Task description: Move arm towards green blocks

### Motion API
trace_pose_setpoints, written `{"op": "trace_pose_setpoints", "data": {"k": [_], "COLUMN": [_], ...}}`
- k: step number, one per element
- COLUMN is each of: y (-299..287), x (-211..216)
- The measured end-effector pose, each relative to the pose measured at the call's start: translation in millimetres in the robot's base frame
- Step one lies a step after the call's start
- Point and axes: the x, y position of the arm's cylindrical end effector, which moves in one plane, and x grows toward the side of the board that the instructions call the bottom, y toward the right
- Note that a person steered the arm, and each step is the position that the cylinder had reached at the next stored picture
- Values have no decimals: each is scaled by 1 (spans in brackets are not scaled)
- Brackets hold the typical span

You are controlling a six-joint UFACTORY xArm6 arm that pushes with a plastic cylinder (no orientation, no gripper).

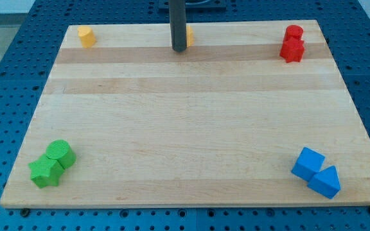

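Two green blocks sit at the view's bottom left of the wooden board: a green cylinder (61,153) and, touching it lower left, a green star-like block (45,171). My tip (179,49) is at the view's top centre, far up and to the right of the green blocks. The rod partly hides a yellow block (189,36) just to the tip's right.
A yellow block (86,36) stands at the top left. Two red blocks (293,43) sit together at the top right. A blue cube (308,163) and a blue triangular block (326,181) touch at the bottom right. The board's edge (191,206) drops onto a blue pegboard table.
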Motion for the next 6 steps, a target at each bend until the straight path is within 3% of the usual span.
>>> {"op": "trace_pose_setpoints", "data": {"k": [1,2,3,5,6], "y": [0,-43,-151,-191,-252], "x": [0,12,50,61,93]}}
